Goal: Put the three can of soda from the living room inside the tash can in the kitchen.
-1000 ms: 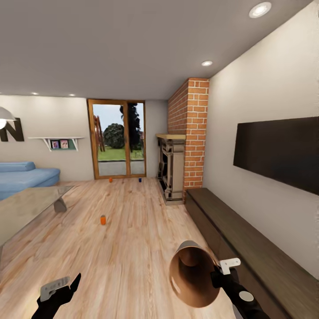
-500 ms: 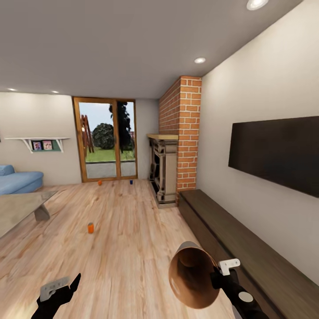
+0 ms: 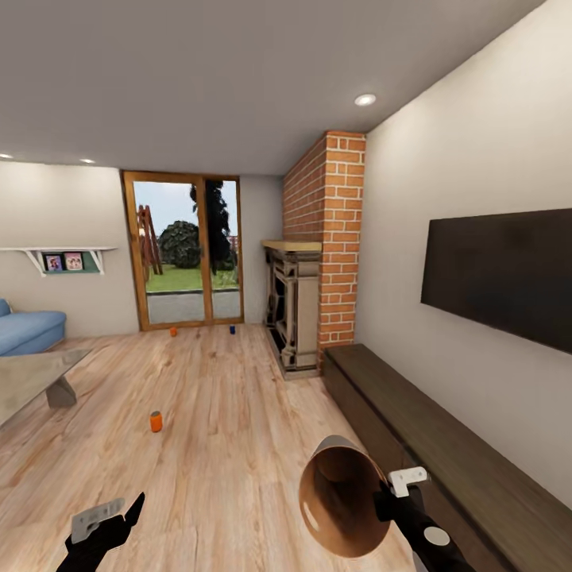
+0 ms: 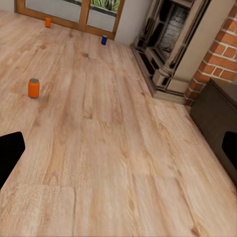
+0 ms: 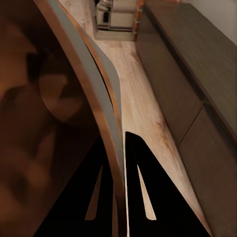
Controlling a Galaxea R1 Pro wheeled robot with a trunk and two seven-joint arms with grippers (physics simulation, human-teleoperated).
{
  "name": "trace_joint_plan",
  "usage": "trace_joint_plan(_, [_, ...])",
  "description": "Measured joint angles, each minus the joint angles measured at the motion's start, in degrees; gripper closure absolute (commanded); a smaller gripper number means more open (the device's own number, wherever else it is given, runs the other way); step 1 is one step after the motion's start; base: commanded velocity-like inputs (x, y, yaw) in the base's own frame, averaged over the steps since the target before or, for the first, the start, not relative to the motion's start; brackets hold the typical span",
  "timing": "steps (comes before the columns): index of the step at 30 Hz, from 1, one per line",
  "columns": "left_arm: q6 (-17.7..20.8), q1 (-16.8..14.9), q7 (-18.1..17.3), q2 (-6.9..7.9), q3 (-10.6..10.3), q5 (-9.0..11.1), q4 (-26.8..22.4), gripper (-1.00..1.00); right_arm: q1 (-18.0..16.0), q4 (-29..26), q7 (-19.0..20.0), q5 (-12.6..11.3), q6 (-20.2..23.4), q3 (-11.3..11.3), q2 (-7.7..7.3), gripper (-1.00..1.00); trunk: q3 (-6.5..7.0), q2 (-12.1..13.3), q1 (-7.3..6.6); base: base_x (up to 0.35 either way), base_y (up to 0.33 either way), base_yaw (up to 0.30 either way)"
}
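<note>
Three soda cans stand on the living room floor: an orange can (image 3: 156, 421) (image 4: 33, 88) nearest, another orange can (image 3: 173, 331) (image 4: 48, 21) and a blue can (image 3: 232, 329) (image 4: 104, 40) by the glass doors. My right gripper (image 3: 383, 502) (image 5: 121, 163) is shut on the rim of the trash can (image 3: 340, 496) (image 5: 44, 123), which lies tilted with its tan-brown inside facing me. My left gripper (image 3: 119, 516) (image 4: 118, 153) hangs open and empty above the floor, well short of the nearest orange can.
A brick chimney (image 3: 334, 230) and fireplace (image 3: 294, 310) stand ahead on the right. A low dark cabinet (image 3: 413, 421) runs along the right wall under a TV (image 3: 500, 278). A glass table (image 3: 24, 381) and blue sofa (image 3: 28, 330) are at the left.
The whole view has shifted: the camera has turned right and moved forward, so the room slid left and the nearest orange can looks closer. Both grippers keep their pose, and the trash can stays held.
</note>
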Motion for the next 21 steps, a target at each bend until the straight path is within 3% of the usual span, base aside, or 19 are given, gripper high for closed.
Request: trace_joint_plan(21, [0.08, 0.0, 0.04, 0.01, 0.0, -0.06, 0.03, -1.0, 0.0, 0.68, 0.01, 0.21, -0.01, 0.0, 0.55, 1.0, 0.0, 0.0, 0.0, 0.298, 0.195, 0.0])
